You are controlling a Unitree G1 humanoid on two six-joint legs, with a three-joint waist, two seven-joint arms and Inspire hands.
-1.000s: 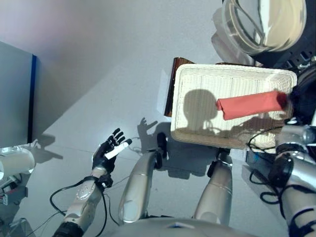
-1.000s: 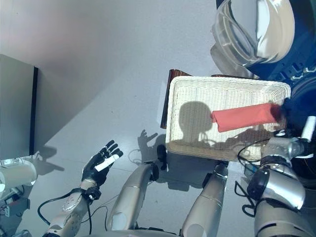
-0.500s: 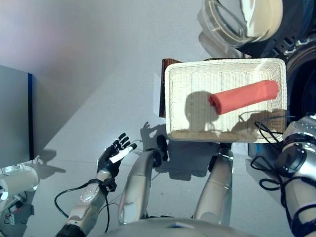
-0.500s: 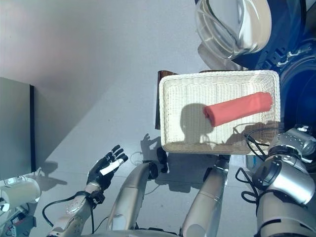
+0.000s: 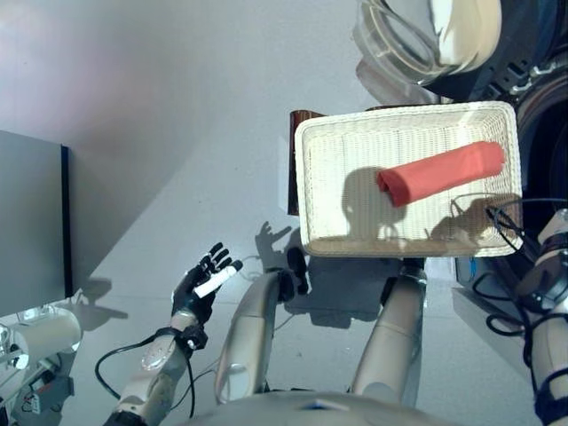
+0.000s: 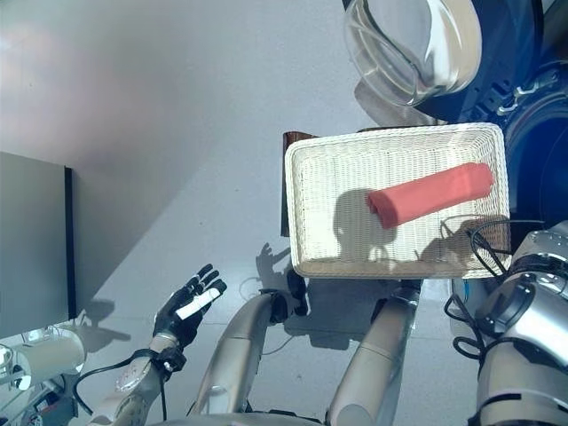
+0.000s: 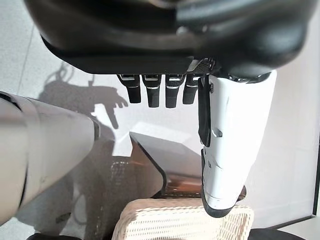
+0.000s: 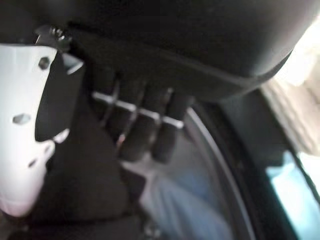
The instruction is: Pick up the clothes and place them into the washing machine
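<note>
Left eye view: a white wicker basket (image 5: 324,186) is seen in the upper right of the frame, resting on a dark brown stand (image 5: 294,169) of which only an edge shows at the basket's left side. A rolled red cloth (image 5: 442,172) lies inside the basket, toward its right half, slightly tilted. The open round door (image 5: 426,40) of the washing machine is seen at the top right, above the basket, and the machine's dark opening (image 5: 541,115) is seen along the right edge.

The left robot hand (image 5: 202,282) is shown in the lower left of the frame, over the grey floor (image 5: 177,106), well apart from the basket and the cloth. Its fingers are spread straight and nothing is held; in the left wrist view the fingers (image 7: 150,92) are seen extended beside the white-covered thumb (image 7: 230,145).

The right robot hand (image 8: 135,130) is shown only in the right wrist view, where its fingers are relaxed before the dark drum opening and nothing is gripped. Pale bluish fabric (image 8: 180,205) is seen past the fingers. The red cloth is touched by neither hand.

A grey cabinet (image 5: 31,222) is seen at the left edge.
</note>
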